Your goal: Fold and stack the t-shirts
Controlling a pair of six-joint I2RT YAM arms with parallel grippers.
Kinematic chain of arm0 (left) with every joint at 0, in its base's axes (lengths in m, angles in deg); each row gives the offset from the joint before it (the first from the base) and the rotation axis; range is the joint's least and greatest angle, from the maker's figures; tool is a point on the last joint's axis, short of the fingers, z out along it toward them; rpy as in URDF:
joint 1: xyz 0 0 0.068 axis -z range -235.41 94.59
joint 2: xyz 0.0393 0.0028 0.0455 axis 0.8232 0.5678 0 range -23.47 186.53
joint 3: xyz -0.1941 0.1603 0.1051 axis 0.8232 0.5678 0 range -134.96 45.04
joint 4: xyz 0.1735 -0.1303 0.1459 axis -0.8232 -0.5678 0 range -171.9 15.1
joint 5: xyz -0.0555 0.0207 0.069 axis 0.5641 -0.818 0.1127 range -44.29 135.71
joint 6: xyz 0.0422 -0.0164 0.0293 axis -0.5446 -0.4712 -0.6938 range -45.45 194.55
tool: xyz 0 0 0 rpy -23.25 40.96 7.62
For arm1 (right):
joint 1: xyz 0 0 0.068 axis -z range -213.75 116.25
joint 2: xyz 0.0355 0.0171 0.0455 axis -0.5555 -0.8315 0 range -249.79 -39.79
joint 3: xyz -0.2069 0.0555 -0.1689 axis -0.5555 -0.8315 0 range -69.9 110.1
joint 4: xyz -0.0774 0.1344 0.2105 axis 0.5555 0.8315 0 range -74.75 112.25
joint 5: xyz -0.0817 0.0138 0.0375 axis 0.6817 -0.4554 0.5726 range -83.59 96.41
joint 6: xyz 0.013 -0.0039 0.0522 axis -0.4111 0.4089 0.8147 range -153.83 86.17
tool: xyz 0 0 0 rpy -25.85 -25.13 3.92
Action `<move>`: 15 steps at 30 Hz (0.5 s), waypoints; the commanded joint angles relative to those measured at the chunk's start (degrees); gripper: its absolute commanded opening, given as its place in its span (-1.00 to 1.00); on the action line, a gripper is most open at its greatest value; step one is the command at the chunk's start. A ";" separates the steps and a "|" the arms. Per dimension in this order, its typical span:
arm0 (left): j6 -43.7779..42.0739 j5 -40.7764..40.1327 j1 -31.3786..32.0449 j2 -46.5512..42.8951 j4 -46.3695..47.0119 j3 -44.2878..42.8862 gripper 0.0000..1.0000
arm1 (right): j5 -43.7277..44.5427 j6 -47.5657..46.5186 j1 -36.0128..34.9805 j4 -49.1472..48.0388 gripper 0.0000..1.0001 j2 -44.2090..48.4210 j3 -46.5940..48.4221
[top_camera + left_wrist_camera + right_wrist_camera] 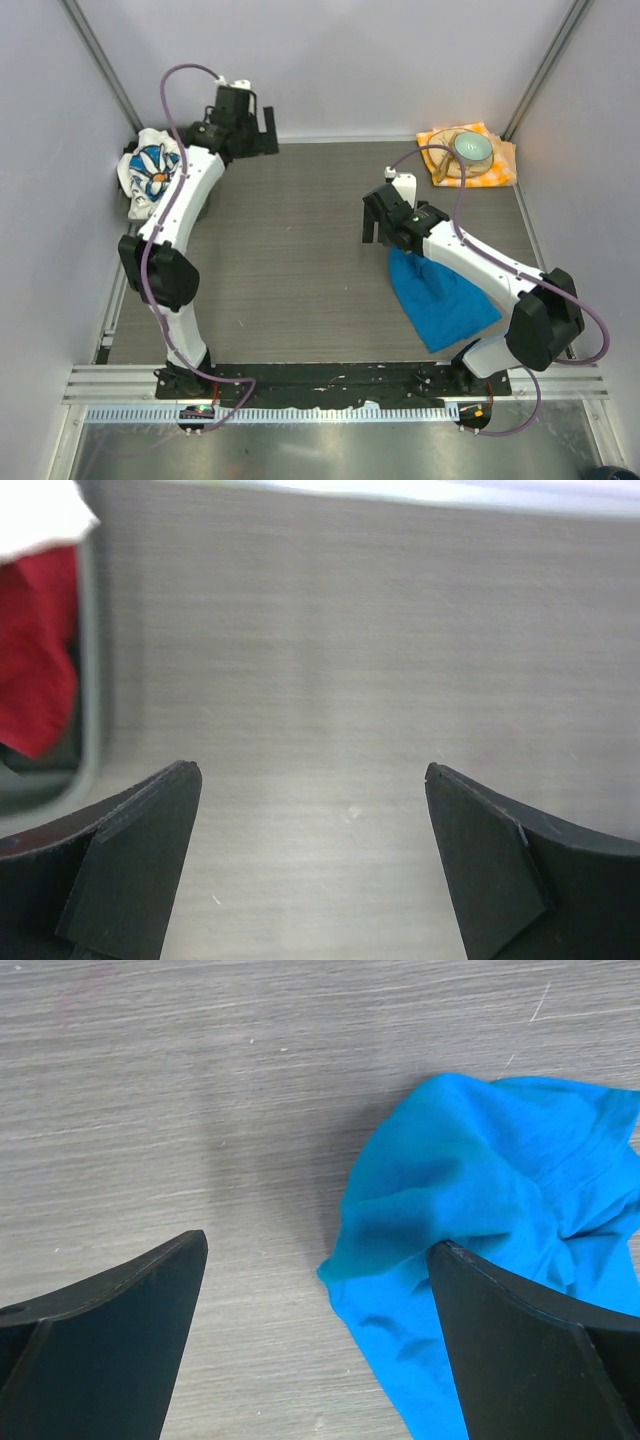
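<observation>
Blue t-shirt (450, 310) partly beneath right arm (480, 262).

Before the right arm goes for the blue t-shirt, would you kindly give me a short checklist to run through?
1. Right claw open and empty: ok.
2. Left claw open and empty: ok.
3. Blue t-shirt below the right claw: ok, its edge lies beneath.
4. Blue t-shirt spread flat: not ok, crumpled on the table.
5. Daisy t-shirt folded: not ok, bunched at the far left corner.
6. Red t-shirt folded: cannot tell, only a patch shows.
</observation>
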 commanded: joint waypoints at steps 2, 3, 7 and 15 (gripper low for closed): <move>8.95 -4.01 9.94 -8.84 0.71 14.08 1.00 | 7.82 -0.48 -0.25 4.89 0.96 -3.27 4.16; 11.92 -3.84 12.47 -10.25 2.03 20.11 1.00 | 9.75 -0.48 -0.25 5.50 0.96 -3.72 4.25; 15.20 -2.78 18.64 -17.36 6.61 32.01 0.99 | 13.98 -0.39 -0.16 10.15 0.96 -4.77 5.30; 20.38 -2.08 29.62 -22.12 14.78 48.19 1.00 | 18.99 3.64 0.36 13.07 0.88 -9.95 2.75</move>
